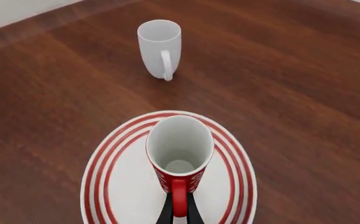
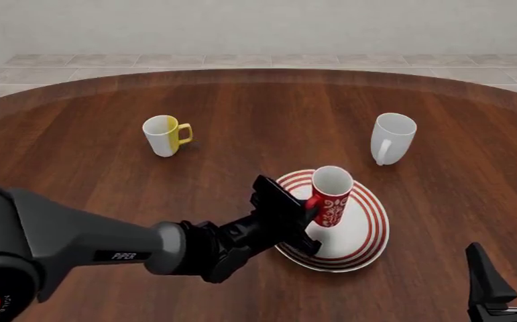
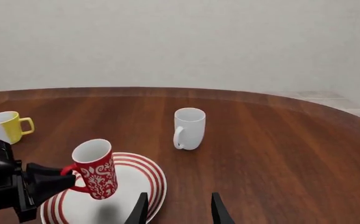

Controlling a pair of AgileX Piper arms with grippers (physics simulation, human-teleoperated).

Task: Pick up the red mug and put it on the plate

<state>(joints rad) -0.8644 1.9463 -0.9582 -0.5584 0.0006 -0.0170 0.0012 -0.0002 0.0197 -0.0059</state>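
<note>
**A:** Where is the tall red mug with the white ornamental pattern (image 2: 332, 196) just now?

**B:** Over the round white plate with concentric red rings (image 2: 371, 235), a little toward its far-left part. In the right wrist view a shadow lies on the plate below the mug and its base looks clear of the surface, so I judge it is held just above, not set down. It leans slightly.

**A:** What holds it?

**B:** The left gripper (image 2: 308, 209). Its dark fingers (image 1: 165, 212) are closed on the red handle, one on each side. Gripping the handle leaves the body free and the white inside open to view, which suits a straight lowering onto the plate.

**A:** And the other arm?

**B:** The right gripper (image 3: 178, 209) hangs near the plate's near-right side, fingers parted and holding nothing. It seems simply parked out of the way.

**A:** How would these things handle?

**B:** The mug looks like glazed ceramic: smooth, rigid, tall and narrow, so it could tip if released while tilted. The plate is wide, shallow and glossy, with a flat centre that offers ample room.

**A:** What else is near the plate?

**B:** A plain white mug (image 2: 392, 137) stands upright beyond the plate to its right, well apart. A white mug with a yellow handle (image 2: 165, 135) stands farther off beyond the plate to its left. All rest on a dark, polished wooden table (image 2: 79, 154) with visible grain.
</note>
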